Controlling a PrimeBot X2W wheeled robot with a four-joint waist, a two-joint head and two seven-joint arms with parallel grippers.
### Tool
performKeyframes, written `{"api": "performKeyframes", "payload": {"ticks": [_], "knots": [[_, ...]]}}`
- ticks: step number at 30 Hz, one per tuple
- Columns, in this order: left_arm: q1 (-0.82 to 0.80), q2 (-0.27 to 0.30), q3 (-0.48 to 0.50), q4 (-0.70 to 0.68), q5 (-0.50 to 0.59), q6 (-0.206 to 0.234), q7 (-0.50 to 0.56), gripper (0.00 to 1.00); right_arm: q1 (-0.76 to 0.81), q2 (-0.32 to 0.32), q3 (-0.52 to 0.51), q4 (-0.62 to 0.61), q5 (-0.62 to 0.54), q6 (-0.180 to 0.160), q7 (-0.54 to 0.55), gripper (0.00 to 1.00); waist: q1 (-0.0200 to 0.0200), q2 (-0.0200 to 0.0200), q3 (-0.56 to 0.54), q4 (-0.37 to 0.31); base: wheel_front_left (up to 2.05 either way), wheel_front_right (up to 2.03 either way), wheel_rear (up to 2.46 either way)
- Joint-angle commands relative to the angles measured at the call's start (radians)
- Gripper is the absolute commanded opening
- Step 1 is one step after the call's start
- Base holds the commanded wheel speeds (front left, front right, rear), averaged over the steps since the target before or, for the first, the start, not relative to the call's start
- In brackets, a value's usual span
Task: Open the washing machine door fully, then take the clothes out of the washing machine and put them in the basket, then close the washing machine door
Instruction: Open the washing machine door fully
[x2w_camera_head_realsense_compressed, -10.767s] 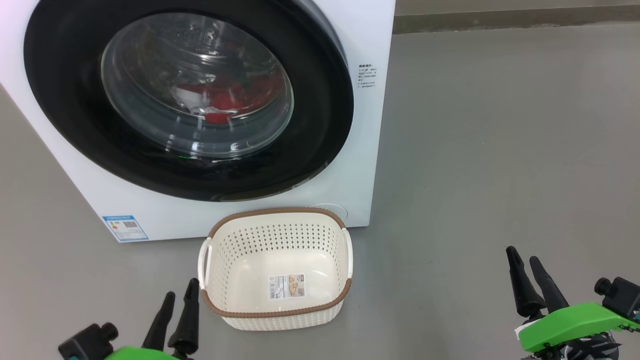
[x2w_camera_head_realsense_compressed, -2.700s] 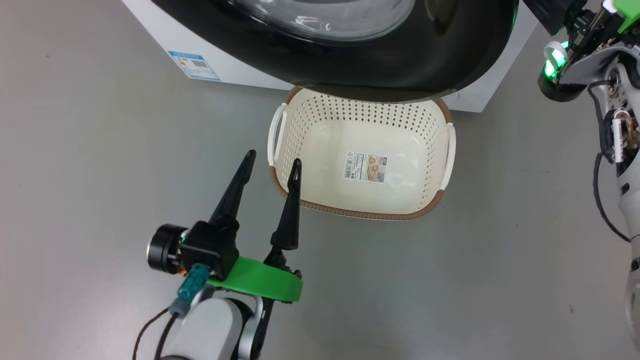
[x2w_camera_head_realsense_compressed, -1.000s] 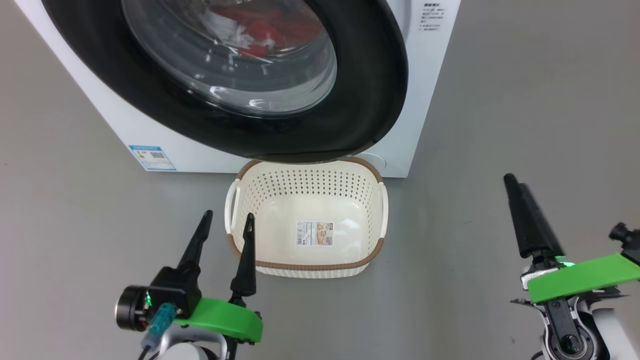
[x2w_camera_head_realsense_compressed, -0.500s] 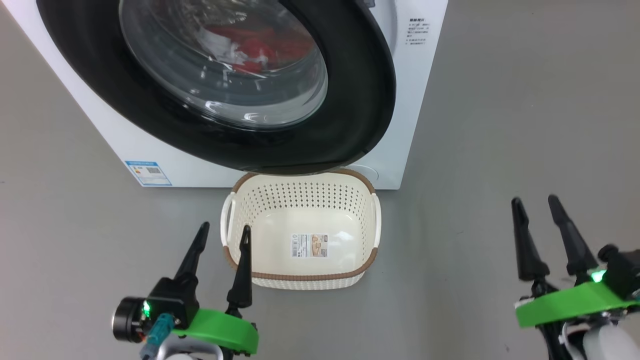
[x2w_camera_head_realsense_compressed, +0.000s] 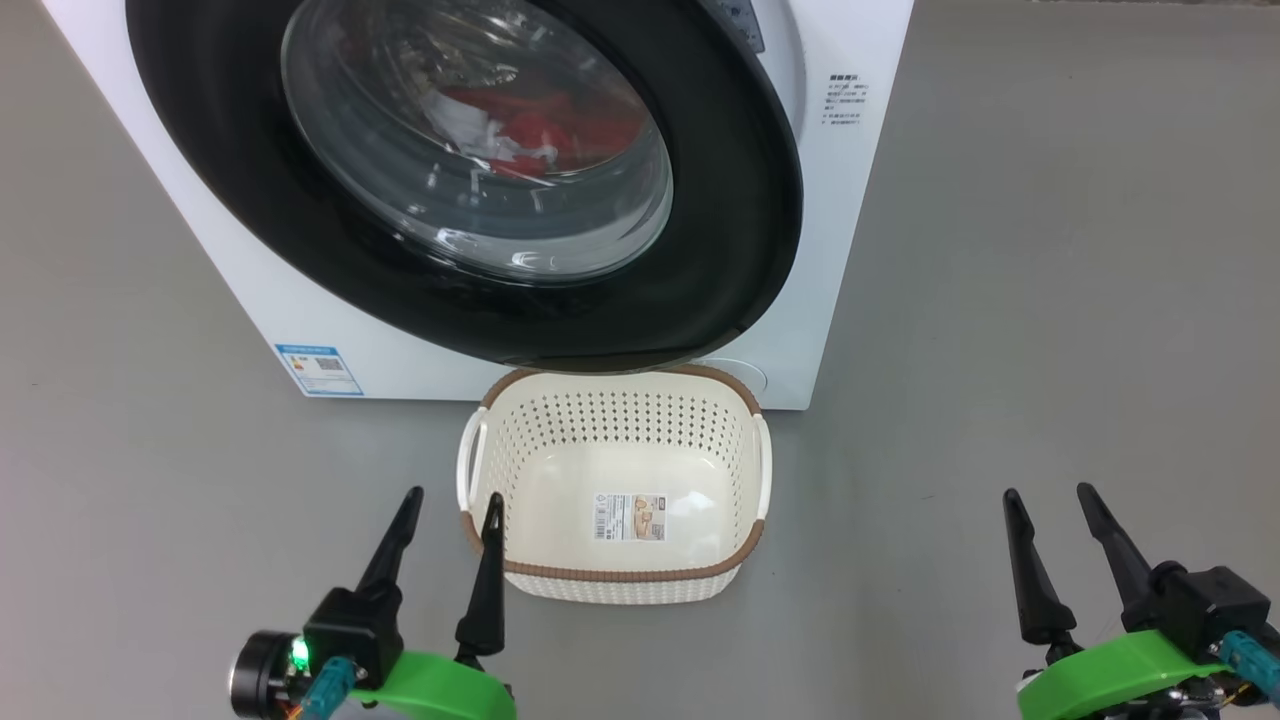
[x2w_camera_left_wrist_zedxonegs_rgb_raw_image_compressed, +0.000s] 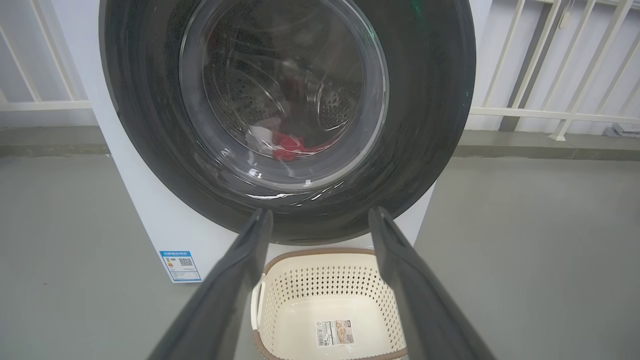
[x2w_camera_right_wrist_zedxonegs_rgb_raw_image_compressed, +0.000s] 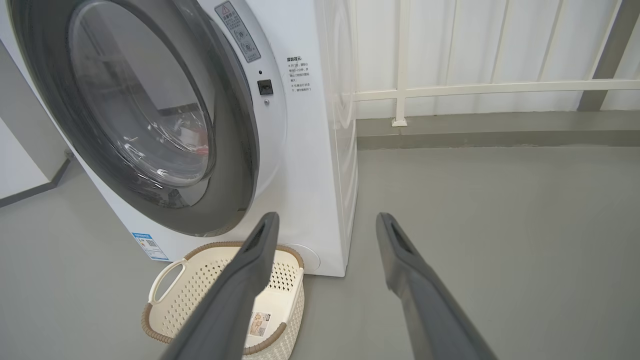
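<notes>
Grey floor (x2w_camera_head_realsense_compressed: 1050, 300) carries the washing machine (x2w_camera_head_realsense_compressed: 830, 200) and, just before it, the basket (x2w_camera_head_realsense_compressed: 620, 590).

Straight ahead of the left gripper's (x2w_camera_head_realsense_compressed: 454, 494) open jaws sits the basket (x2w_camera_head_realsense_compressed: 610, 592), its near corner right by one finger. Behind it the washing machine door (x2w_camera_head_realsense_compressed: 740, 200) blocks the drum, open just a crack. Ahead of the right gripper's (x2w_camera_head_realsense_compressed: 1047, 490) open jaws the floor (x2w_camera_head_realsense_compressed: 1000, 300) is bare. The crack is up and to their left.

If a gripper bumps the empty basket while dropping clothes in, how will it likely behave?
The basket looks like thin perforated plastic and is empty, so it is probably light and apt to slide on the smooth floor. Its wide flat bottom suggests it would skid rather than tip.
</notes>
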Motion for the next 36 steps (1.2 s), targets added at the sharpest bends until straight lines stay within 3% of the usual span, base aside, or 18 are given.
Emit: {"api": "performKeyframes", "payload": {"ticks": [1, 32, 33, 34, 36], "knots": [[-0.005, 0.013, 0.032, -0.019, 0.008, -0.006, -0.008, 1.0, 0.001, -0.004, 0.019, -0.017, -0.019, 0.0, -0.006, 1.0, 0.0, 0.0, -0.004, 0.002, 0.0, 0.0, 0.0], [0.008, 0.013, 0.032, 0.004, -0.002, -0.005, -0.008, 1.0, 0.004, 0.001, 0.036, 0.006, -0.027, 0.0, -0.006, 1.0, 0.0, 0.0, -0.022, 0.007, 0.0, 0.0, 0.0], [0.008, 0.013, 0.032, 0.004, -0.003, -0.005, -0.008, 1.0, 0.004, 0.001, 0.035, 0.004, -0.024, 0.0, -0.006, 0.38, 0.0, 0.0, -0.022, 0.007, 0.0, 0.0, 0.0], [0.008, 0.013, 0.031, 0.004, -0.003, -0.004, -0.008, 1.0, 0.005, 0.001, 0.034, 0.004, -0.019, 0.0, -0.006, 0.0, 0.0, 0.0, -0.021, 0.007, 0.0, 0.0, 0.0], [0.006, 0.013, 0.03, 0.004, -0.004, -0.005, -0.008, 1.0, 0.004, 0.001, 0.035, 0.003, -0.016, 0.0, -0.006, 0.0, 0.0, 0.0, -0.019, 0.008, 0.0, 0.0, 0.0]]}}
